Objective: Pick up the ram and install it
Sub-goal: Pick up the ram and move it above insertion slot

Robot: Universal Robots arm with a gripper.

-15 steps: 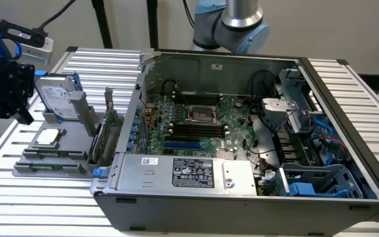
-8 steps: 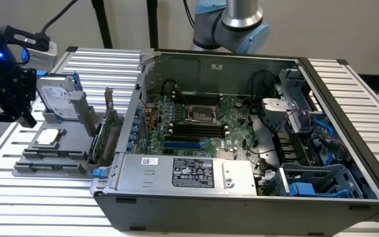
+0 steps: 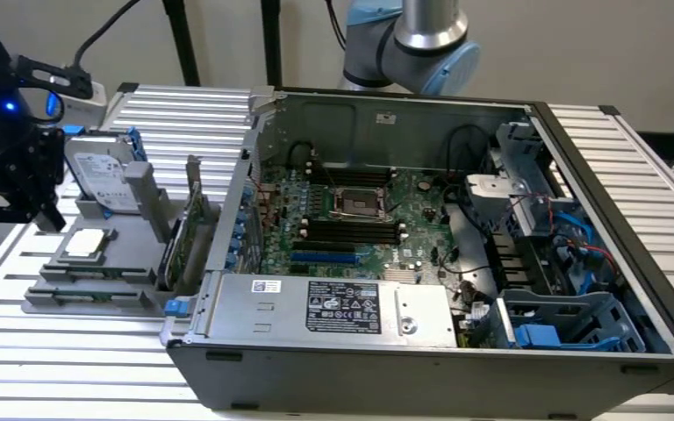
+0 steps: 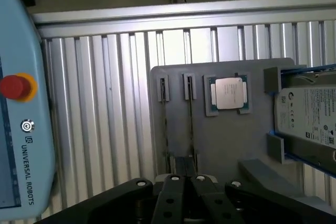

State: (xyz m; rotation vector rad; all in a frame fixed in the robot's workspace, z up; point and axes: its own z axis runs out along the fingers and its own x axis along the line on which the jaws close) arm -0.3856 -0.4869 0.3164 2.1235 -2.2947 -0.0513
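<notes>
The robot's hand [image 4: 186,180], fingers pressed together and gripping nothing, hangs over a grey holder [image 4: 231,145] on the ribbed table [image 4: 105,103], where the ram [image 4: 190,124] stands edge-on in a slot beside a silver processor [image 4: 228,94]; an open computer case [image 3: 372,386] sits alongside
</notes>
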